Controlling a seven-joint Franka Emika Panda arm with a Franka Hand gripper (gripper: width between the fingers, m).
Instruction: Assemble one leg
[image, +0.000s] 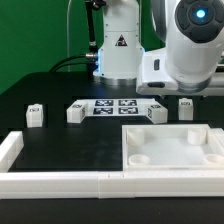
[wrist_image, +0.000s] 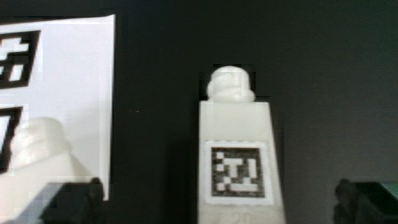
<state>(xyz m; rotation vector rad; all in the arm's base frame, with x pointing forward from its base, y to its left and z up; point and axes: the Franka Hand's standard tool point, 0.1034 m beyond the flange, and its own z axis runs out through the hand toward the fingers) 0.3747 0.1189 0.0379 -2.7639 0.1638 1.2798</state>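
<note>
Black desk (image: 60, 140): matt and dark, carrying all the loose parts, with a green backdrop behind it.
White rim bars (image: 100, 182): long bars along the near edge and up the exterior view's left side, fencing the parts in.
Leftmost leg (image: 35, 115): a small white tagged block standing alone, well apart from the panel.
Second leg (image: 75, 113): just beside the marker board's edge on the exterior view's left.
Marker board (image: 115, 107): flat and white with its tags face up, in front of the robot base (image: 118, 50). It fills one side of the wrist view (wrist_image: 54, 70).
Third leg (image: 158, 113): just beside the board's other edge, near the panel's far rim. It is probably the pale block (wrist_image: 45, 150) that overlaps the board's corner in the wrist view.
Leg (image: 186, 106): furthest to the exterior view's right, below the arm's white housing and near the panel's far corner. The wrist view seems to look down on it (wrist_image: 235, 140). It lies flat on the desk with its tag up and a round stud at one end. A strip of bare desk separates it from the neighbouring block.
White panel (image: 170, 145): large and square with round corner recesses, lying nearest the camera on the exterior view's right.
Arm (image: 185, 45): bulky and white, hanging over that side and hiding the desk behind it.
Jaws: spread wide and gripping nothing. The dark fingertips (wrist_image: 370, 200) sit at the edges of the wrist view. The leg lies in line between them, and I cannot see them touching it.
</note>
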